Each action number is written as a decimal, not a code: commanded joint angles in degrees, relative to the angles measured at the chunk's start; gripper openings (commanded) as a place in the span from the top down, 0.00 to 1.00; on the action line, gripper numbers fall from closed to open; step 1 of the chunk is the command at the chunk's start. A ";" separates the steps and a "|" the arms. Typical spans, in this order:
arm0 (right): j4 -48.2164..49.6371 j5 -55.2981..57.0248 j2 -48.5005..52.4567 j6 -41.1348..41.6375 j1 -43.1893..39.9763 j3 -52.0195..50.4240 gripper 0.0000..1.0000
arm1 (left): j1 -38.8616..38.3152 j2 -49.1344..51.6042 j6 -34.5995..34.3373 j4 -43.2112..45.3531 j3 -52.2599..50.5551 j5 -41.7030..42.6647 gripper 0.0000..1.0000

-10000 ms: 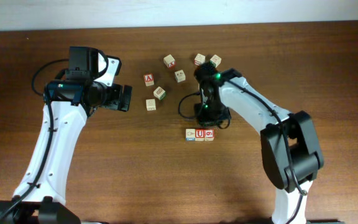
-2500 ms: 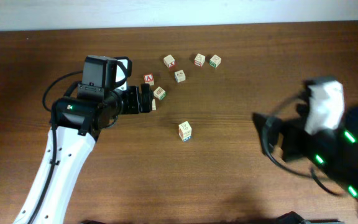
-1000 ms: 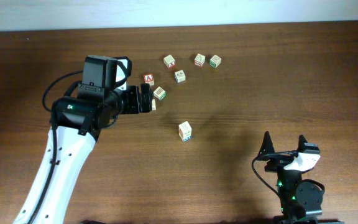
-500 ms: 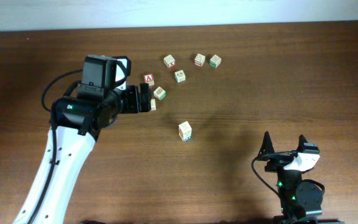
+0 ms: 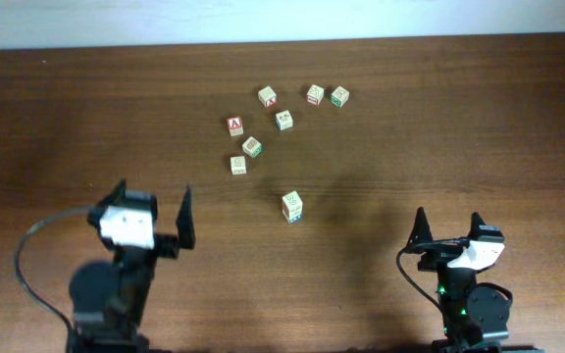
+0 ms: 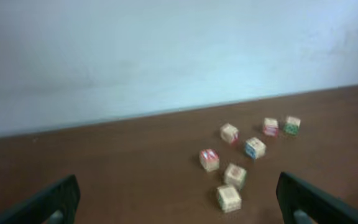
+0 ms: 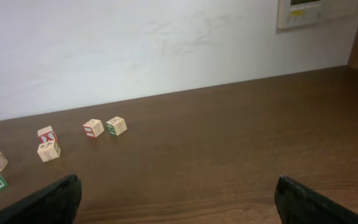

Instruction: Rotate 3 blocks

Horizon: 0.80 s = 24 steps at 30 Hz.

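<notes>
Blocks well apart from fingers

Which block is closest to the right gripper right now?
The stack of three blocks, sitting by itself nearer the right gripper. The other blocks lie scattered together farther back, toward the table's far edge.

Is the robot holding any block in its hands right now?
No, nothing is held. The left hand and the right hand are both open and empty, away from the blocks on the table.
</notes>
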 commanded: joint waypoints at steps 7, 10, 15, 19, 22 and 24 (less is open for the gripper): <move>-0.20 -0.15 -0.37 0.02 -0.28 -0.52 0.01 | 1.95 -19.34 8.37 10.16 -21.64 -1.75 0.01; -0.20 -0.15 -0.37 0.00 -0.28 -0.52 0.01 | 2.01 -23.96 8.41 7.89 -23.93 -2.27 0.01; -0.20 -0.15 -0.37 0.02 -0.28 -0.52 0.01 | 2.01 -23.87 8.35 1.29 -23.91 -4.24 0.01; -0.20 -0.15 -0.37 0.00 -0.28 -0.52 0.01 | 2.01 -23.80 8.35 1.29 -23.91 -4.26 0.01; -0.20 -0.15 -0.37 0.02 -0.28 -0.52 0.01 | 2.01 -23.80 8.35 1.29 -23.91 -4.24 0.01; -0.20 -0.15 -0.37 0.02 -0.28 -0.52 0.01 | 2.01 -23.80 8.35 1.29 -23.91 -4.24 0.01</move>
